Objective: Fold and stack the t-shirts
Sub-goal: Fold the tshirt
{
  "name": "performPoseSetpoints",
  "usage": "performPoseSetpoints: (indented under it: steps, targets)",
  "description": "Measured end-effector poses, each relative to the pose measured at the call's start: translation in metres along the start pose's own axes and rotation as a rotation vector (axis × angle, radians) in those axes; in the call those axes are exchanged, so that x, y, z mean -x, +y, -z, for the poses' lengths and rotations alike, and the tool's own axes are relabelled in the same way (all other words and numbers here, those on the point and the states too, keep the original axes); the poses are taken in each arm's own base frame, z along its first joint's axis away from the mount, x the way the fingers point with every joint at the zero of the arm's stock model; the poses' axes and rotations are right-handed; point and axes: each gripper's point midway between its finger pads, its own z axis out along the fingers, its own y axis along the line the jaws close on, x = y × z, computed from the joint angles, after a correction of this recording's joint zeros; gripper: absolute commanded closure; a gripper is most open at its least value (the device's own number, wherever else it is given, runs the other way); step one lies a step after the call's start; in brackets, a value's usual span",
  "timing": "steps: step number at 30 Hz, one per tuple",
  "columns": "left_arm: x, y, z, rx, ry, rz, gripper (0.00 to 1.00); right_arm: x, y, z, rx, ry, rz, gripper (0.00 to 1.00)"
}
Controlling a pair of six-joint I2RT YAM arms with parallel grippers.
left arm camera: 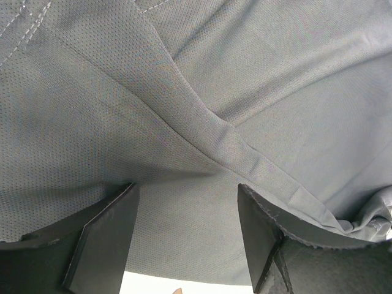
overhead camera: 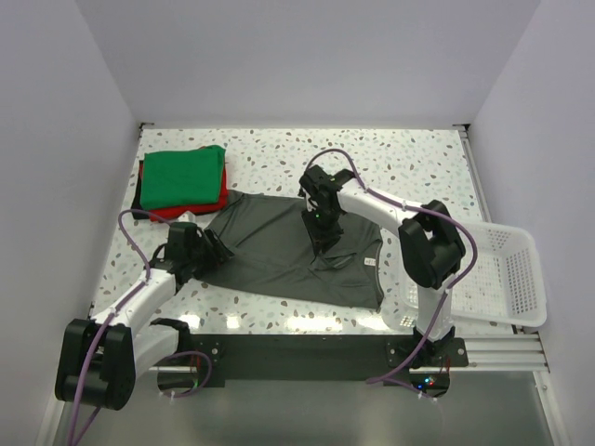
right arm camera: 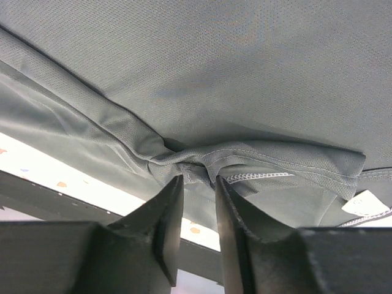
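Note:
The dark charcoal-grey t-shirt [overhead camera: 288, 251] lies spread on the speckled table [overhead camera: 372, 158]. My right gripper [overhead camera: 323, 243] is slightly open over a bunched fold of it near the hem seam, seen close in the right wrist view [right arm camera: 197, 173]. My left gripper [overhead camera: 216, 251] is open at the shirt's left edge; in the left wrist view [left arm camera: 187, 226] the grey cloth [left arm camera: 184, 110] lies between and beyond the fingers, not pinched. The folded bright green t-shirt [overhead camera: 184, 177] sits on the folded red t-shirt [overhead camera: 200, 208] at the back left.
A white plastic mesh basket [overhead camera: 507, 279] stands at the right edge of the table. White walls close the table at the back and sides. A dark rail [overhead camera: 307, 353] runs along the near edge by the arm bases.

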Motion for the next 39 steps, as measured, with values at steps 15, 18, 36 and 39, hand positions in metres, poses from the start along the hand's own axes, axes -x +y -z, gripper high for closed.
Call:
performPoseSetpoints:
  steps: [15,18,36,39]
  targets:
    - [0.000,0.000,0.000,0.001,0.001,0.000,0.29,-0.028,-0.018,-0.004,0.021,0.038,-0.076,0.51]
    - [0.000,0.000,0.000,0.002,0.001,0.000,0.28,-0.029,-0.017,-0.008,0.052,0.041,-0.095,0.54]
    - [0.000,0.000,0.000,0.002,0.001,0.000,0.28,-0.014,0.002,-0.003,0.157,0.005,-0.052,0.98]
    - [0.000,0.000,0.000,0.002,0.001,0.001,0.28,-0.005,0.005,0.001,0.163,-0.015,-0.043,0.97]
